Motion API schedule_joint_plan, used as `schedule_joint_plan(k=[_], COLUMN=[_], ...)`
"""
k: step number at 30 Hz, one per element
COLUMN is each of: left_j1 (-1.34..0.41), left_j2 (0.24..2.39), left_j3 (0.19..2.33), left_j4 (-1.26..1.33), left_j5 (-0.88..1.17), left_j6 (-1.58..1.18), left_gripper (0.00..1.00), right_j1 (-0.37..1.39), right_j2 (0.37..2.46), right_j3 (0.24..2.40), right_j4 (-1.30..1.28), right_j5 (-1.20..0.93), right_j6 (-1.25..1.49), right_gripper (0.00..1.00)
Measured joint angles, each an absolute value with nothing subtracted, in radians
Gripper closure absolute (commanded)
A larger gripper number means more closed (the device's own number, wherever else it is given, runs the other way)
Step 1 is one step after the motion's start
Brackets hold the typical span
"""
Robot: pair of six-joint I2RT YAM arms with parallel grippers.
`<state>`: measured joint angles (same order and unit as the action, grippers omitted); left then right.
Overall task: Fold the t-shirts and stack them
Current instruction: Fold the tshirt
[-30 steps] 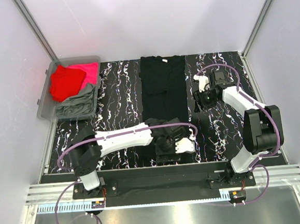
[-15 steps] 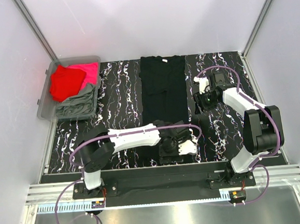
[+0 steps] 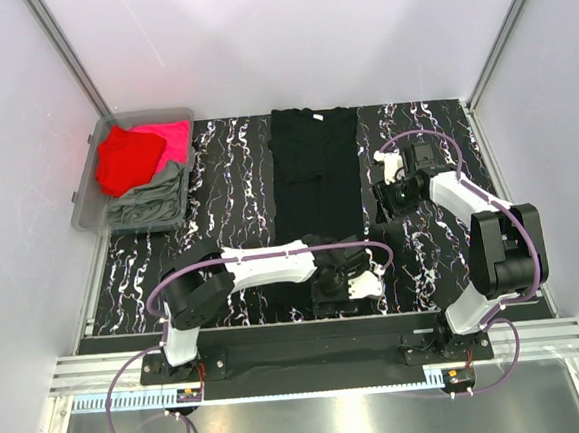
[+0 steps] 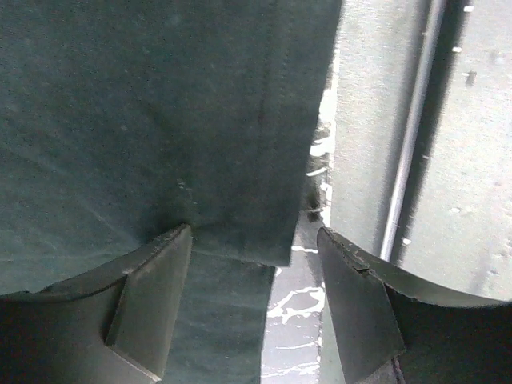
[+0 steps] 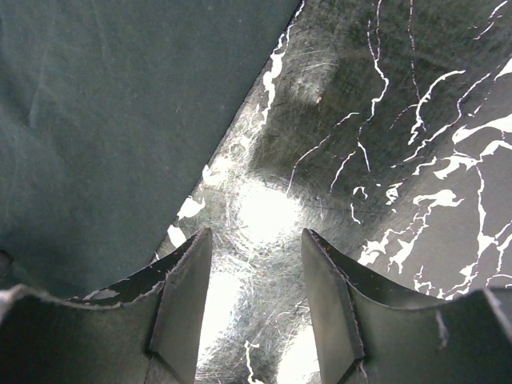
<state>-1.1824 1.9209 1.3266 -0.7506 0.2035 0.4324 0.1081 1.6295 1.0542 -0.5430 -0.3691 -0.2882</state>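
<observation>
**Table** [image 3: 227, 181]: dark marbled top. No change noted.

**Black shirt** [image 3: 314, 169]: lies flat at mid-table as a long narrow strip, collar at the far end, hem at the near edge. It has not moved over the last second. By my judgement the lengthwise folds are done and the crosswise fold remains.

**Bin** [image 3: 88, 207]: far left, well apart from the work. It holds the red shirt [image 3: 125, 159], pink shirt [image 3: 171, 136] and grey-green shirt [image 3: 153, 199], all loosely piled and untouched. Most of the task is therefore still outstanding.

**Left arm** [image 3: 273, 263]: has swung further to the right along the near edge, carrying its wrist towards the near right corner of the strip.

**Right arm** [image 3: 463, 193]: has barely shifted and waits beside the strip's right edge, about mid-length.

**Left gripper** [image 4: 254, 240]: jaws stand well apart and hold nothing. One finger is over the cloth, the other over the bare strip of table by the near rail, so the hem lies between them. It appears lined up for a pinch not yet made.

**Right gripper** [image 5: 256, 236]: jaws moderately apart, empty, over bare table just beside the cloth edge.
</observation>
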Motion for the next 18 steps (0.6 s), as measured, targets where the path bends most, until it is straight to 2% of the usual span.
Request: schedule_joint_plan(k=[18], left_j1=[-1.181], left_j2=[1.868], left_j3=[1.208], left_j4=[-0.599], left_j5=[0.169], left_j6=[0.438], left_gripper=[0.39], right_j1=[0.107], right_j2=[1.630], right_j3=[1.043], right_j4=[-0.542], right_j5=[-0.386], right_j6=[-0.287], right_gripper=[0.46])
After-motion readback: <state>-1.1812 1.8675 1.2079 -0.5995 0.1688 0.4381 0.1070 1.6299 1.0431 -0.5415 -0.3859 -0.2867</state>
